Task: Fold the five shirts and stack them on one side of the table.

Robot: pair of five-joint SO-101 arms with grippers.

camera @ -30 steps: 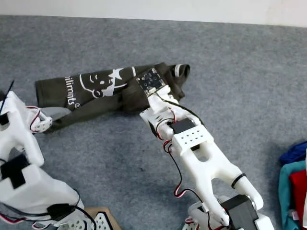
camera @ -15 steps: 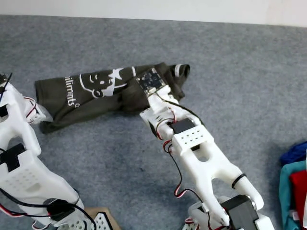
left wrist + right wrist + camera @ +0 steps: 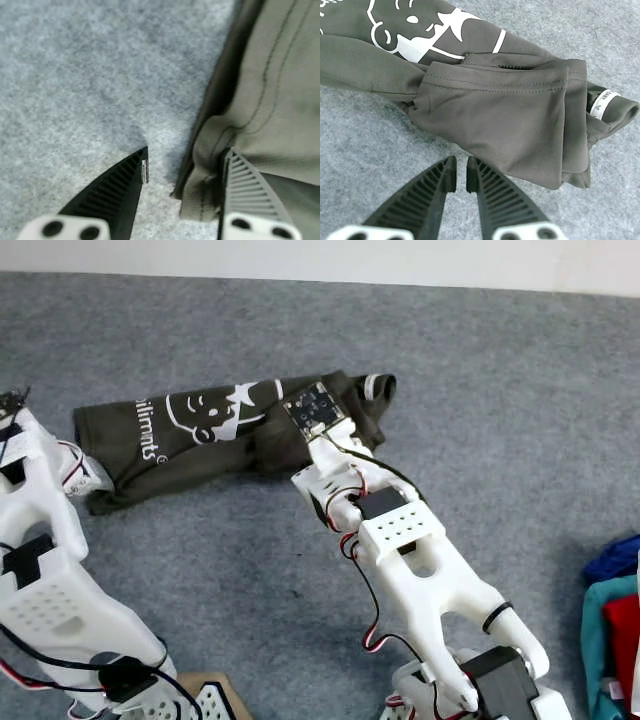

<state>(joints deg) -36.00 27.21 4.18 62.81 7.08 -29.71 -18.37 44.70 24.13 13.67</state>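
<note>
Shirt hem (image 3: 209, 142) perhaps touches spread left claw (image 3: 187, 151).

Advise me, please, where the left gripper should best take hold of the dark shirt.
Probably the hem corner of the dark shirt, approached from the left arm's side: that doubled edge sticks out toward the open left gripper, which straddles it.

Robotics lab bench, seen from above: grey felt-like covering (image 3: 500, 390) across the table, a white plastic arm (image 3: 430, 580) and its twin (image 3: 45, 580) side by side, loose red and black wires (image 3: 347, 540), a bare circuit board (image 3: 315, 408), a plain pale wall (image 3: 300, 255) behind.
</note>
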